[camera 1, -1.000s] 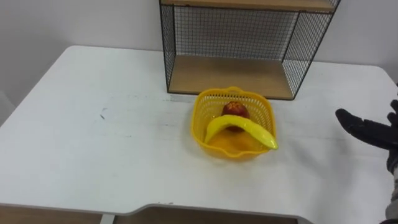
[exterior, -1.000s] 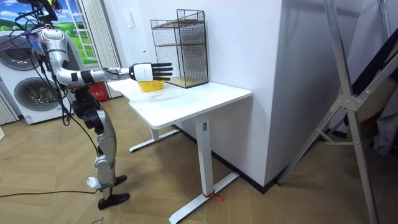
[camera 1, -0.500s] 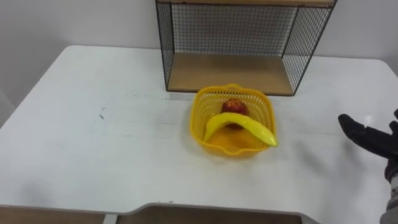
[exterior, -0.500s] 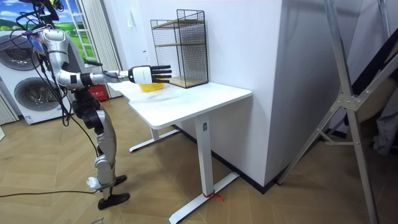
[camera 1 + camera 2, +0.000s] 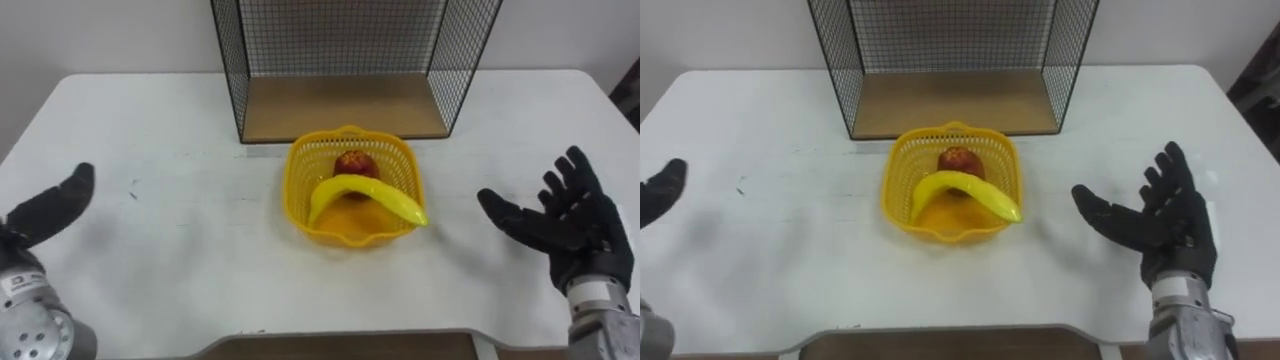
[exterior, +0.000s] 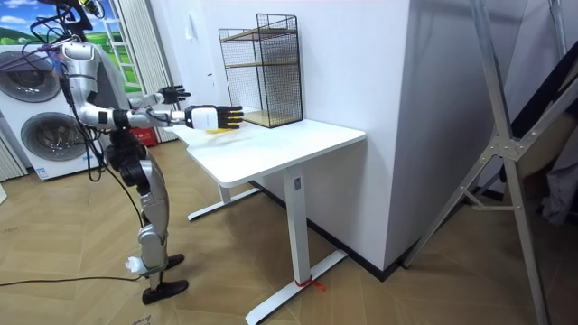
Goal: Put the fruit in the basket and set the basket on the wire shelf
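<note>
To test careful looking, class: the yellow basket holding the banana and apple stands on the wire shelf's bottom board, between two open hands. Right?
No. In the left eye view the yellow basket stands on the white table before the wire shelf, not on its board. The banana, apple and open left hand and right hand are as stated.

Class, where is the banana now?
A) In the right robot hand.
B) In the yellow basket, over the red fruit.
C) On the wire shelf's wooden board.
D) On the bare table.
B: the banana lies across the yellow basket, partly covering the red fruit.
</note>
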`<state>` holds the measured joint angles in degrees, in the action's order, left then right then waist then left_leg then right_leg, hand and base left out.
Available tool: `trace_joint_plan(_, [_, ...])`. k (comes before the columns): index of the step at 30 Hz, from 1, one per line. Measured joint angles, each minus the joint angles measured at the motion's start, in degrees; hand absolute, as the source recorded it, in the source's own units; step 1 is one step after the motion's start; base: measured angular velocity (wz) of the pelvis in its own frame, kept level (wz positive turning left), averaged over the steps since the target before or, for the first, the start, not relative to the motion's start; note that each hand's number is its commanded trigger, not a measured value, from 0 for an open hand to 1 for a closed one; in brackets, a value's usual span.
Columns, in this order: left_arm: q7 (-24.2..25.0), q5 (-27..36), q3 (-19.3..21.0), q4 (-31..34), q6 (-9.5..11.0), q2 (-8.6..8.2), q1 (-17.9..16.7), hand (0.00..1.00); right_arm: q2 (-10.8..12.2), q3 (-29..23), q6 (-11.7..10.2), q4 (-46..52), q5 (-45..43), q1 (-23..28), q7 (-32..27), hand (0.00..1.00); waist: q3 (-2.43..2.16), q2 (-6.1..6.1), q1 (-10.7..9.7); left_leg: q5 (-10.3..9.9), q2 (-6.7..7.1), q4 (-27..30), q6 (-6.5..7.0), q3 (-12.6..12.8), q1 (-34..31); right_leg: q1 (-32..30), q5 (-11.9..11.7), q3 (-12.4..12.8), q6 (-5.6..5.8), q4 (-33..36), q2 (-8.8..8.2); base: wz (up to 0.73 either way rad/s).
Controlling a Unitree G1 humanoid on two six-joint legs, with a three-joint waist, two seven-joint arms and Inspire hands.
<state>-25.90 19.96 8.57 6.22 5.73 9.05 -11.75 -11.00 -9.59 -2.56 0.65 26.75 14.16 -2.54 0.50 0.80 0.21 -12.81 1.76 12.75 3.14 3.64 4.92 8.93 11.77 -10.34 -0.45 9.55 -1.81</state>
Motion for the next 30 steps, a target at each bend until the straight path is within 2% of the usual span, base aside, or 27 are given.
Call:
trace_joint_plan(6, [10.1,5.3,-3.7,-3.1,0.0,-0.18,0.0,0.0,0.3,0.8,-0.2,-2.3,1.2,-0.1,2.2,0.0,0.05,-0.27,-0.6,0.0,-0.26,0.0,0.0,0.6,-0.4,-0.7,0.0,0.5,-0.02,0.4,0.17,-0.05])
trace_joint_plan(11, [15.4,5.4,-4.6,-4.9,0.0,-0.18,0.0,0.0,0.3,2.0,-0.2,-2.3,1.4,-1.1,3.0,0.0,-0.06,-0.47,-1.5,0.0,-0.4,0.0,-0.01,0.9,-0.1,-0.7,0.0,0.8,-0.06,0.6,0.25,-0.03])
trace_joint_plan(14, [16.7,5.4,-5.5,-5.8,0.0,-0.33,0.0,0.0,0.3,2.3,-0.2,-2.3,2.5,-1.2,3.1,0.0,0.0,-0.27,-1.6,0.0,-0.39,0.0,-0.01,1.0,-0.1,-0.7,0.0,1.0,-0.07,0.6,0.25,0.0])
trace_joint_plan(20, [19.6,7.0,-5.6,-9.1,0.0,-0.84,0.5,0.0,0.5,4.8,-0.3,-3.0,2.7,-2.3,4.2,0.0,0.57,0.6,-1.5,0.0,-0.49,0.0,-0.01,1.5,0.2,-0.9,0.0,1.8,-0.07,1.1,0.31,-0.05])
trace_joint_plan(24, [20.4,8.8,-6.8,-10.6,-0.2,-0.84,0.9,0.0,0.5,6.1,-0.4,-5.6,2.7,-4.0,5.2,0.0,0.52,1.06,-1.5,0.0,-0.48,0.1,-0.01,1.6,-0.3,-1.1,-0.2,1.7,-0.07,1.1,0.39,0.0])
trace_joint_plan(26, [21.4,9.6,-7.5,-12.0,-0.4,-0.9,1.2,0.0,1.6,6.7,-0.3,-7.9,2.7,-4.9,5.3,0.0,0.5,1.05,-1.5,0.0,-0.47,0.1,0.0,1.6,-0.2,-1.1,-0.2,1.6,-0.07,1.1,0.33,0.0])
trace_joint_plan(30, [22.1,9.9,-7.6,-13.2,-0.5,-1.86,1.4,0.0,2.4,7.1,-0.3,-9.6,2.7,-5.6,5.4,0.0,0.4,0.84,-1.5,0.0,-0.5,0.0,0.01,1.8,-0.1,-1.1,-0.2,1.5,-0.08,1.0,0.26,0.0])
